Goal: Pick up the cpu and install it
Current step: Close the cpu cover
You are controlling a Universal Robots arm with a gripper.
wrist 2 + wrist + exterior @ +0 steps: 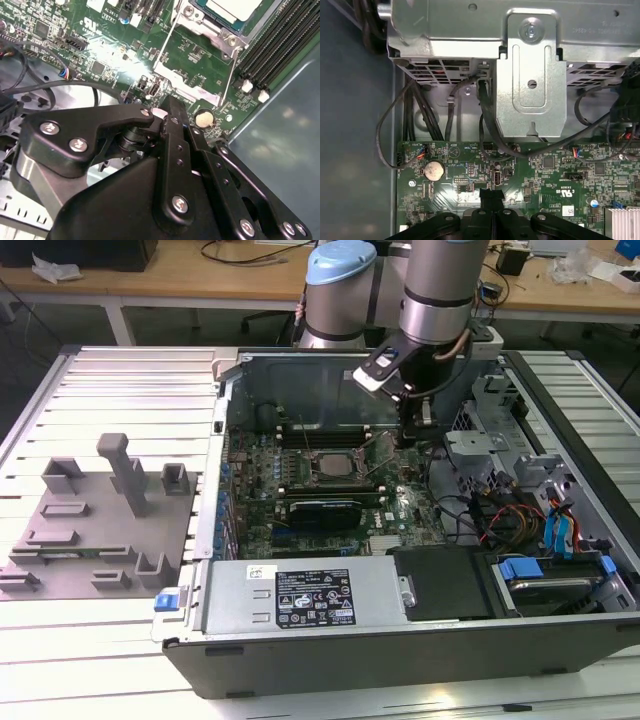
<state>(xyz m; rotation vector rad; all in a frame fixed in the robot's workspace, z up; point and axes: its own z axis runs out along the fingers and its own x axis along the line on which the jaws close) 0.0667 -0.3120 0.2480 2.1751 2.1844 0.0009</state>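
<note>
Near the cpu [232,9], the hand [409,436] points straight down over the motherboard [262,502], closed and empty.

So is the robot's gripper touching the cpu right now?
Apart. In the second wrist view, the gripper sits off the cpu, with green board between them.

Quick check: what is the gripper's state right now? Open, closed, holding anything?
Gripper: closed, fingertips together, nothing seen held. The small flat silvery-white square cpu sits apart from it on the green motherboard.
</note>
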